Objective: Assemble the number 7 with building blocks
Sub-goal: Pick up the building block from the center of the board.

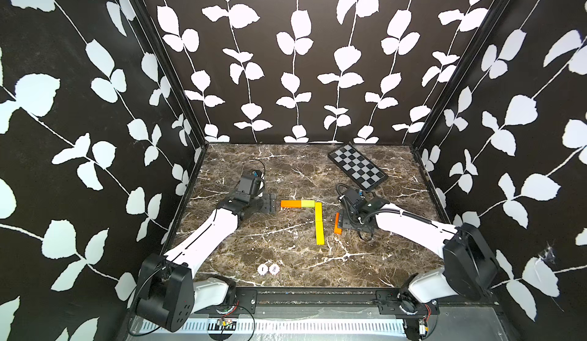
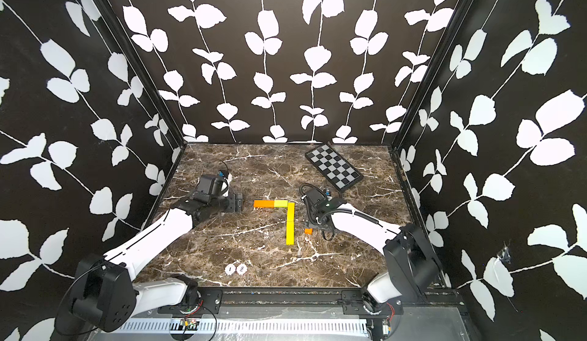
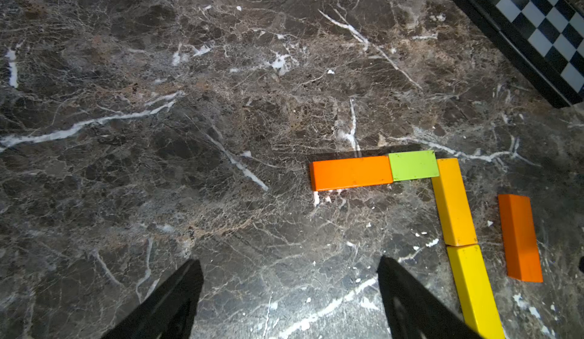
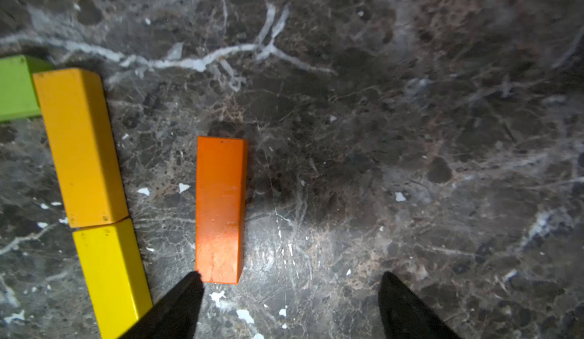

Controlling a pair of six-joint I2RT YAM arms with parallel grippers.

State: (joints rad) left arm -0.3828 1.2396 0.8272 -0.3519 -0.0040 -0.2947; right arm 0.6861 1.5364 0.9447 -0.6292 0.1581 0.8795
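Orange rectangular bar (image 4: pixel 219 209), smooth-painted, flat on veined brown marble (image 4: pixel 410 132)

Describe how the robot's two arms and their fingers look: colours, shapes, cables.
Both the left arm and the right arm have white shells with a thin dark seam, joined by bulky black housings. A ribbed black hose runs along the right one; a thin black cable loops at the left wrist. The fingers are black, tapering wedges.

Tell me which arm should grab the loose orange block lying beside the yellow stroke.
Right. The right claw, open, hangs beside the loose orange block, one fingertip at its end. The left claw, also open, sits to the left of the 7.
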